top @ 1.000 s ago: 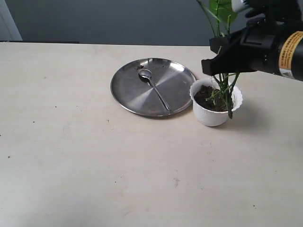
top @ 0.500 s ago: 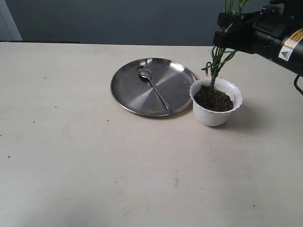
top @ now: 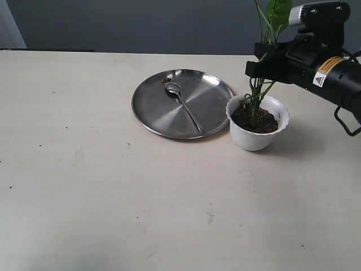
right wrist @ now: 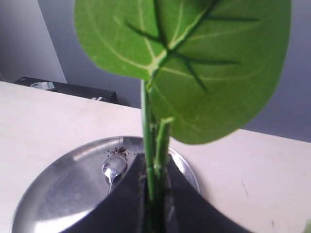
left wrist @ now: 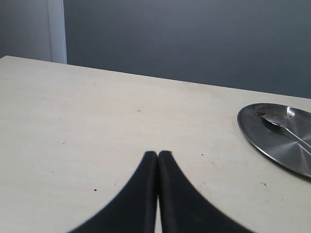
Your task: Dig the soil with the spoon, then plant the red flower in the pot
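The right gripper (top: 255,66) is squeezing the thin stems of the red flower (top: 258,93), standing in the soil (top: 265,121) in the pot (top: 254,140) — light and bendy, I think, so best held low on the stems — with the plate (top: 161,121) crowding one side and open table (top: 113,197) all around the rest.

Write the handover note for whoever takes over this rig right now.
Left gripper: shut, empty, over bare table, away from the work.
Right gripper: shut on the red flower by its stems, above the pot; the blooms are out of frame.
Things: the stems stand roughly upright, and their bases appear to be in the soil in the pot. The spoon lies on the steel plate beside the pot.
Done: digging looks finished, and the flower is set in the soil.
Left: open the right gripper, withdraw, and check that the flower stands alone.
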Controlling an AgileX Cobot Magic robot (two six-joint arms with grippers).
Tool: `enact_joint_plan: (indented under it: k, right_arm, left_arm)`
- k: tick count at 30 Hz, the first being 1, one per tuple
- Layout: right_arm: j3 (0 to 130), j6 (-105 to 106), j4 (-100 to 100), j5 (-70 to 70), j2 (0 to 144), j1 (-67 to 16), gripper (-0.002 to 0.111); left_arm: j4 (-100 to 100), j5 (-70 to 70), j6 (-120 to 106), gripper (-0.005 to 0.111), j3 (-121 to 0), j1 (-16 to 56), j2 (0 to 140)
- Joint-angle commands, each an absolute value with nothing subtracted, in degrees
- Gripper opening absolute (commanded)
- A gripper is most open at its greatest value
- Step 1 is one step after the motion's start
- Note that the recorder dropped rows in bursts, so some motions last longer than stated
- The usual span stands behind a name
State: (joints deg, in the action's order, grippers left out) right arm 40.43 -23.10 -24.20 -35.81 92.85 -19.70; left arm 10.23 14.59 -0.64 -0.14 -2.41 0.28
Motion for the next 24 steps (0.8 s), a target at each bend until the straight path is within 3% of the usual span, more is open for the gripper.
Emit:
enact_joint_plan:
  k: [1,24]
  right_arm:
    - [40.27,-22.54,-23.91,-36.3,94.95,-19.36,0.001]
    - [39.04,-17.62,-16.35,-25.87,98.55,-19.36,0.001]
  left_arm:
    - [10.14,13.72,-0.58,0.0,0.0,-2.04,0.0]
    - [10.14,13.72,-0.58,0.0,0.0,-2.04,0.0]
